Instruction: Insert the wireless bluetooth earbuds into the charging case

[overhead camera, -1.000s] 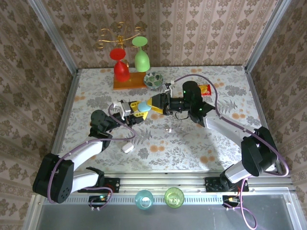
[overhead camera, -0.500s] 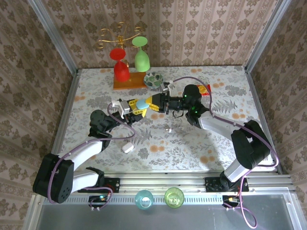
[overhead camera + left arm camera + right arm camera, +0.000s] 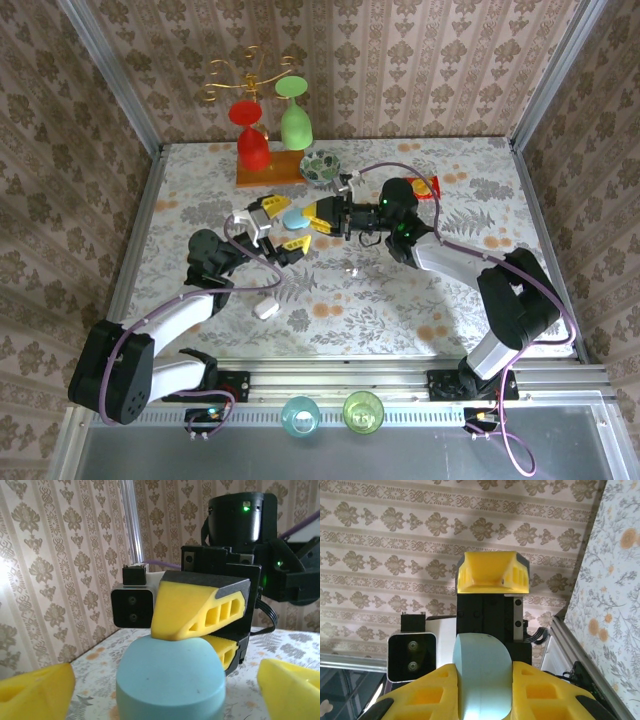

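Spreads left fingers point(image 3: 35, 690) wide, closer together a moment ago; pinches light blue charging case point(image 3: 482, 675) aloft in right fingers point(image 3: 540, 690). Looks light, rigid, slick: best gripped across broad faces. Leaves likely earbud point(image 3: 352, 269), tiny whitish speck, on desk point(image 3: 450, 300) nearby.

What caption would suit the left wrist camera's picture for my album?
Right gripper pinches the light blue charging case while the left gripper stands wide open, a yellow finger on either side.

Left wrist view's bottom edge cuts off the blue case point(image 3: 170, 680)
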You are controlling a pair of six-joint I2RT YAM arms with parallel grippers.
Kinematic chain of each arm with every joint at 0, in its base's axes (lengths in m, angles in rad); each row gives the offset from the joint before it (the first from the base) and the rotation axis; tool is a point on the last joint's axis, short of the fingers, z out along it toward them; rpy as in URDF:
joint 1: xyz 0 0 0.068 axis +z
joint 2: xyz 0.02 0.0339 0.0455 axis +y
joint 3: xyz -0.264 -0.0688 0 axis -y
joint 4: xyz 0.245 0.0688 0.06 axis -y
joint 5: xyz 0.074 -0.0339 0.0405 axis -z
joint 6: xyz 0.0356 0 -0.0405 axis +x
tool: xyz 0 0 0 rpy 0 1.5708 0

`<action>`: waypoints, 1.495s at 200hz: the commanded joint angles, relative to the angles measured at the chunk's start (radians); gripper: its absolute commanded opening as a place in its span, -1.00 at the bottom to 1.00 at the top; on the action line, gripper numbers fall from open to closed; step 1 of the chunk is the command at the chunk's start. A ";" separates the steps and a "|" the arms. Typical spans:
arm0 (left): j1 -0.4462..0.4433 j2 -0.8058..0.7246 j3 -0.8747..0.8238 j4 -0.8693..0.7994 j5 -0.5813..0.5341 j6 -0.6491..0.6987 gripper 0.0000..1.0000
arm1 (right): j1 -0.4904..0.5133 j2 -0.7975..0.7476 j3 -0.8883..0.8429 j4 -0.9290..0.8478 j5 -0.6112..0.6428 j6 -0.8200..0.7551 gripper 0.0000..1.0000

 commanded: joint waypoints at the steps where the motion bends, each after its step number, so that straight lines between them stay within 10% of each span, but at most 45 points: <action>1: 0.004 -0.038 -0.031 0.013 -0.027 0.019 1.00 | -0.031 0.008 -0.010 -0.079 0.027 -0.084 -0.61; 64: -0.014 -0.087 -0.091 -0.246 -0.202 0.179 1.00 | -0.106 0.096 0.104 -0.631 0.307 -0.512 -0.62; 180: -0.132 0.011 -0.045 -0.520 -0.260 0.332 1.00 | -0.129 0.497 0.395 -0.814 0.560 -0.662 -0.57; 231: -0.131 -0.002 -0.015 -0.590 -0.361 0.238 1.00 | -0.156 0.431 0.344 -0.820 0.601 -0.706 0.09; 299: -0.218 -0.081 0.133 -1.195 -0.828 -0.108 1.00 | -0.164 0.176 0.163 -0.810 0.647 -0.874 0.63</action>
